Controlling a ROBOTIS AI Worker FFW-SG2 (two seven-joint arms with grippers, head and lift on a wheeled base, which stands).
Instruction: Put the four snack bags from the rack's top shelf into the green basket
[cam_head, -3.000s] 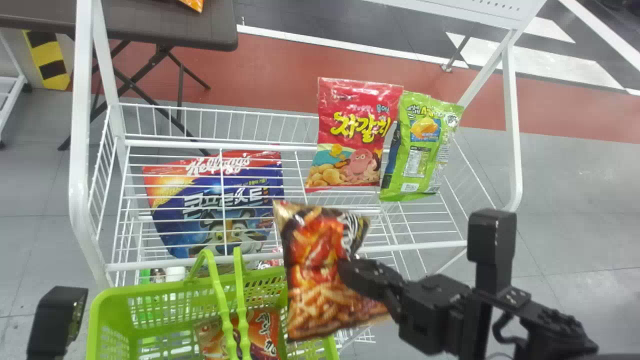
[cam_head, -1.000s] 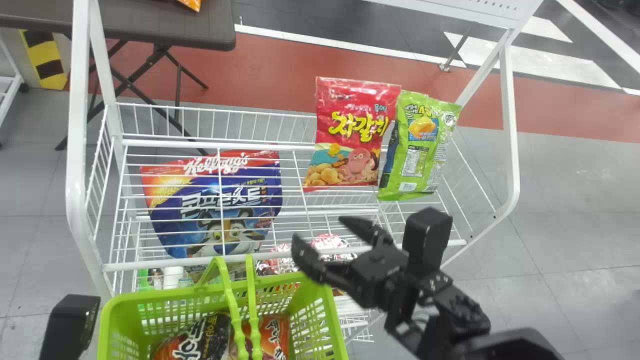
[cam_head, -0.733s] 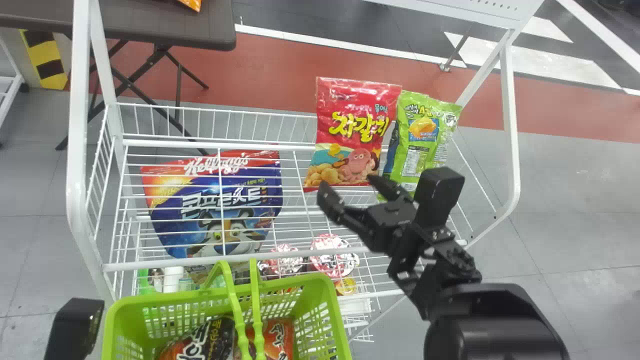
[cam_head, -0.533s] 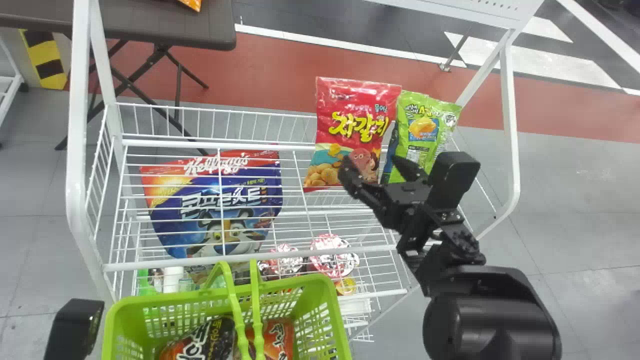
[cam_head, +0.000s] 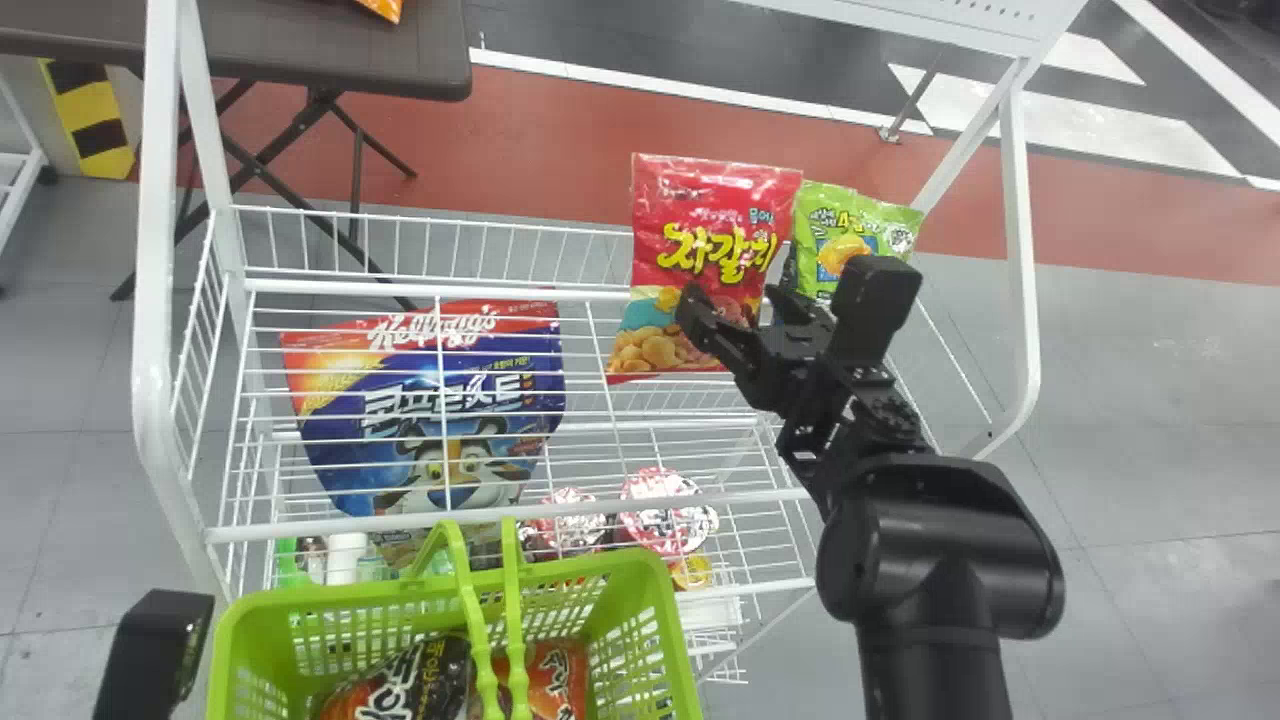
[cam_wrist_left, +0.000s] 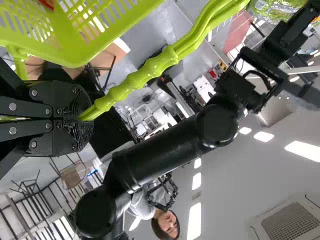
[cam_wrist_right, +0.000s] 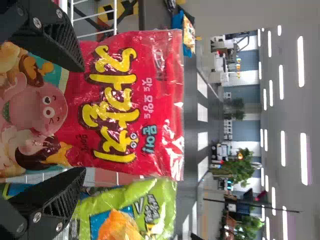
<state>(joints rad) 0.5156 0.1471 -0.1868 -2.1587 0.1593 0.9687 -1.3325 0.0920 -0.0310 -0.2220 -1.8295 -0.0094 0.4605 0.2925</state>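
In the head view my right gripper (cam_head: 738, 300) stands open at the lower right of the red snack bag (cam_head: 700, 230), just in front of it. The green snack bag (cam_head: 865, 225) leans beside the red one, partly behind my gripper. In the right wrist view the open fingers of my right gripper (cam_wrist_right: 75, 117) are spread before the red bag (cam_wrist_right: 125, 100), with the green bag (cam_wrist_right: 150, 210) alongside. Two bags, a black one (cam_head: 430, 680) and an orange one (cam_head: 555, 680), lie in the green basket (cam_head: 410, 590). My left gripper (cam_wrist_left: 82, 119) is shut on the basket's handle (cam_wrist_left: 150, 67).
A blue cereal bag (cam_head: 430, 400) lies in the white wire rack (cam_head: 560, 295), left of the snack bags. Cups and bottles stand lower down. White rack posts (cam_head: 155, 300) rise on both sides, and a dark table (cam_head: 330, 50) stands behind.
The black bag, earlier held by my right gripper, now lies in the basket. That gripper has opened and moved across from near the basket to the red bag.
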